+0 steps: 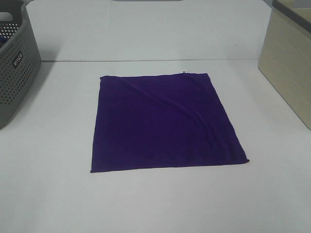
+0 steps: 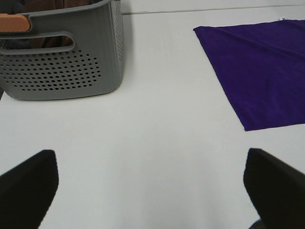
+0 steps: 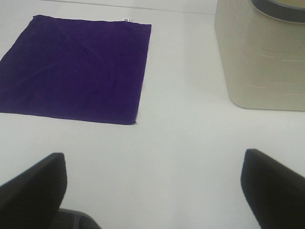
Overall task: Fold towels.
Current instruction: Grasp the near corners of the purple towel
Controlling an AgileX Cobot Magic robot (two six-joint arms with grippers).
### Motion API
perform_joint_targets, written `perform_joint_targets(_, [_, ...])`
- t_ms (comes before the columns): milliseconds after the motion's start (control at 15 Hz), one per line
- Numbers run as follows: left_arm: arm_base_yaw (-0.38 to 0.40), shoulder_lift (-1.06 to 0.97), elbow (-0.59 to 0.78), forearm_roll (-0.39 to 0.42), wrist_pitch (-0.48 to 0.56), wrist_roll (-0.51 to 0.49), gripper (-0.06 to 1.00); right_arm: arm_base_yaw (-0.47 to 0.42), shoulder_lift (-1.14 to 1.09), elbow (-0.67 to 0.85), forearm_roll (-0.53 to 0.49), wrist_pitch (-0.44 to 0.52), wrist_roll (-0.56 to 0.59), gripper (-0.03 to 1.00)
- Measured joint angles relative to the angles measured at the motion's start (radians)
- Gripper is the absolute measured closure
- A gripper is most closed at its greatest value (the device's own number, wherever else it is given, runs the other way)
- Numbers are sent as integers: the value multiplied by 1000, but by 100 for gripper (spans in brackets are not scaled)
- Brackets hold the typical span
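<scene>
In the middle of the white counter [image 1: 48,184], the purple towel [image 1: 165,121] lies spread out flat in a single layer, its near edge running roughly along the counter's front. A small white tag [image 1: 183,73] peeks out at the far edge, close to the right corner. One soft crease [image 1: 180,104] runs slantwise from near the far left corner toward the right side, and the rest of the cloth looks smooth. Nothing touches it.

Off to the left stands a grey perforated basket [image 1: 14,73], well apart from the towel. Over on the right sits a beige bin [image 1: 289,63], also well clear of the cloth.

Now the arms, and neither shows from the high camera. The left tool [image 2: 152,191] is over bare counter, its two dark fingers [image 2: 28,186] spread wide with nothing between them: released. The towel's near left corner lies ahead of it toward the middle, and the basket is ahead on its outer side. The right tool [image 3: 152,191] matches it, fingers [image 3: 33,186] wide apart and empty over bare counter. The towel's near right corner lies ahead toward the middle, with the bin on the outer side.
</scene>
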State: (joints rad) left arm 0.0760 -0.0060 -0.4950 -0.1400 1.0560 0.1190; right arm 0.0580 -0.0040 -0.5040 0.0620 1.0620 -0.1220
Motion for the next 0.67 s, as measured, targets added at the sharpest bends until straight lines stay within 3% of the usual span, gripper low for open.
perform_joint_targets(667, [0, 0, 0, -9, 0, -25, -4, 0, 0, 0, 0, 0, 0, 1])
